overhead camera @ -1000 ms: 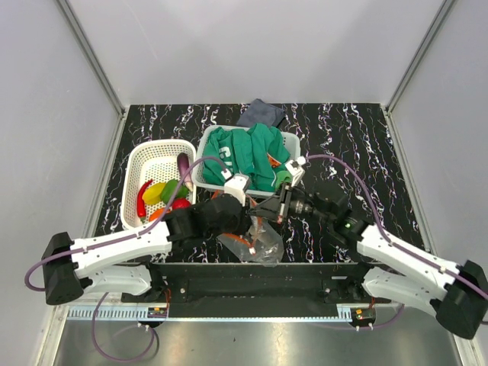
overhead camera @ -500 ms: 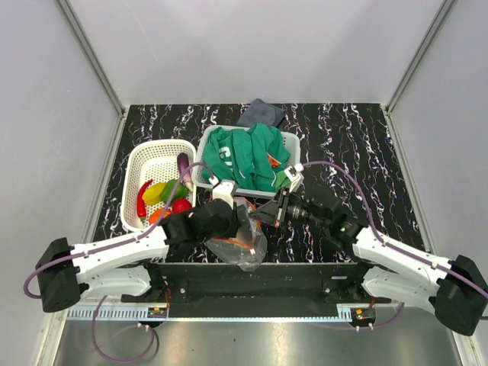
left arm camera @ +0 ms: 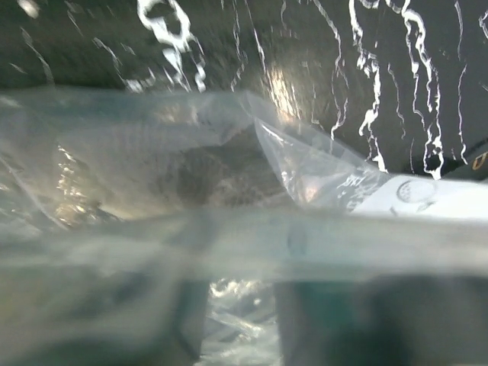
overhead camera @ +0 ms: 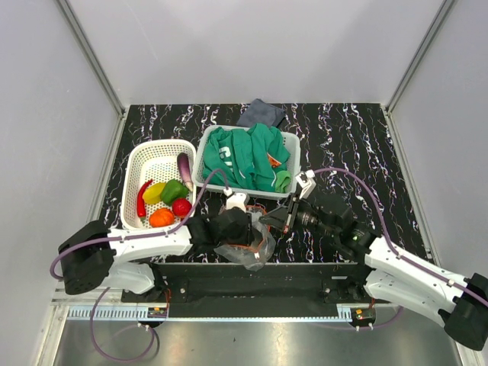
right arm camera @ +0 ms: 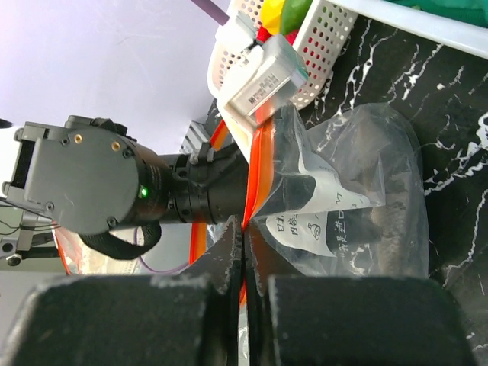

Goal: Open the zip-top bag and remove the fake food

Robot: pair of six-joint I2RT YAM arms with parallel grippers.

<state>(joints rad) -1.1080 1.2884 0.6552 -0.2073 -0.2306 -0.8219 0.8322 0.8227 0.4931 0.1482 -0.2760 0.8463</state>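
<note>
From above, the zip-top bag (overhead camera: 258, 250) is right of and nearer than the white basket (overhead camera: 160, 144) holding the fake food (overhead camera: 169, 200), with the left gripper (overhead camera: 232, 226) over it; the left wrist view shows only blurred plastic, so I cannot tell whether its fingers grasp; the right wrist view shows the right gripper (right arm camera: 244, 242) clenched on the bag's orange-red zip strip (right arm camera: 258, 164).

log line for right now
right gripper: shut on orange-red strip of clear crinkly zip-top bag | left gripper: at bag, jaws hidden | plastic toy food: in white perforated basket
</note>
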